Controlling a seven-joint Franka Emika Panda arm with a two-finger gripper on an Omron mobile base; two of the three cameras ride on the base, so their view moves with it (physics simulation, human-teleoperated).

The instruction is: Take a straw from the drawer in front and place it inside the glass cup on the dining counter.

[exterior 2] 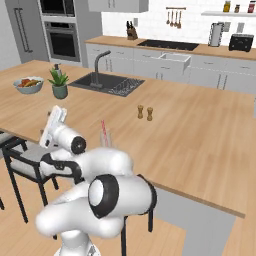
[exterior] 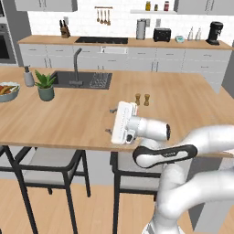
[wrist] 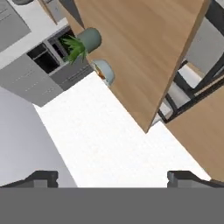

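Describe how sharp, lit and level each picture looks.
Left base view: soft, evenly lit, faint shadow under the dining counter. Right base view: the glass cup nearly vanishes, the straw a blurred red line. Hand view: rolled, counter slanting, plant sideways.

Potted plant (exterior: 45, 85) beside sink (exterior: 82, 79); food bowl (exterior: 7, 90) near table edge; two brown shakers (exterior: 142, 99) mid-table; stools (exterior: 45, 169) below.

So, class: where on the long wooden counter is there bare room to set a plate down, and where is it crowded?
Free: the wide stretch right of the shakers, and the near edge ahead of the plant. Crowded: the far left end, around sink, plant and food bowl.
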